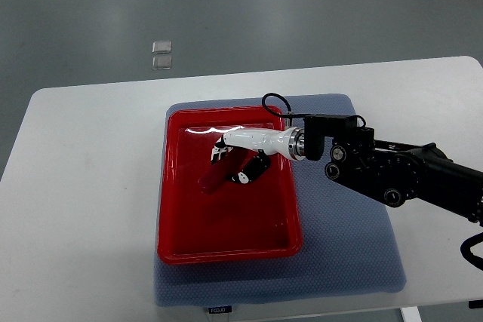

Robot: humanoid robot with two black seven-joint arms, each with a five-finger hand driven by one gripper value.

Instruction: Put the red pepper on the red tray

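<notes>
The red pepper [214,176] sits inside the red tray [226,250], a long dark-red shape slanting from upper right to lower left in the tray's upper-middle part. The right hand [241,157], on its arm coming in from the right edge, is over the tray with white and black fingers curled around the pepper's upper end, so it is grasping the pepper. Whether the pepper's lower tip already touches the tray floor or hangs just above it cannot be told from this steep view.

The tray lies on a blue-grey mat [355,254], which rests on the white bench [83,209]. The left arm does not show.

By my reading the carry is over and the placing step is in hand: the pepper is well within the tray's walls, clear of the rim on every side. The next move calls for lowering until the pepper lies on the tray floor, then loosening the fingers and lifting the hand straight up so nothing drags the pepper along. Because it is held at a slant, it may roll or tip slightly on release, yet the raised rim should keep it inside.
</notes>
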